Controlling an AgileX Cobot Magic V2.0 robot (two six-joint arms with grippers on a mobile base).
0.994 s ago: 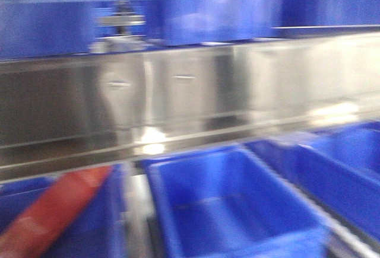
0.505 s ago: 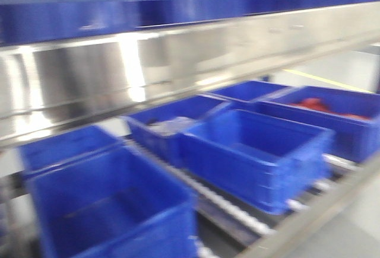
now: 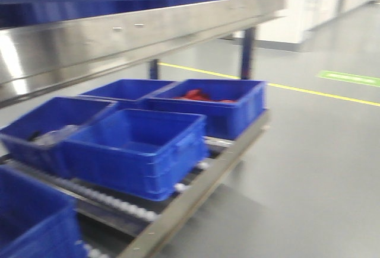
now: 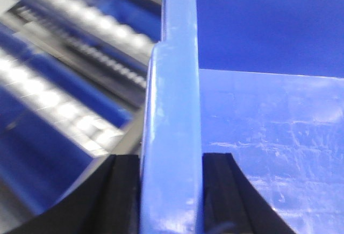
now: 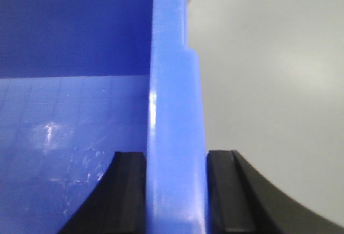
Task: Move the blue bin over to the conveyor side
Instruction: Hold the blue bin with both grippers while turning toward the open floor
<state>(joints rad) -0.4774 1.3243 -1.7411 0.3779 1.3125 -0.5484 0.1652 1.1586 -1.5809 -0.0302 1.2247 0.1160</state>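
- Here, the steel roller rack (image 3: 178, 207) stretches left of the left gripper (image 4: 172, 161), carrying blue crates (image 3: 136, 151).
- The blue bin (image 4: 258, 137) hangs between both grippers, its side walls pinched.
- The left gripper clamps the bin's left wall; the right gripper (image 5: 176, 156) clamps its right wall, with grey floor (image 5: 269, 83) beyond.
- The green floor mark (image 3: 347, 78) is too blurred to read.

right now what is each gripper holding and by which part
The blue bin: the left gripper and the right gripper each pinch the thickened rim of a wall.
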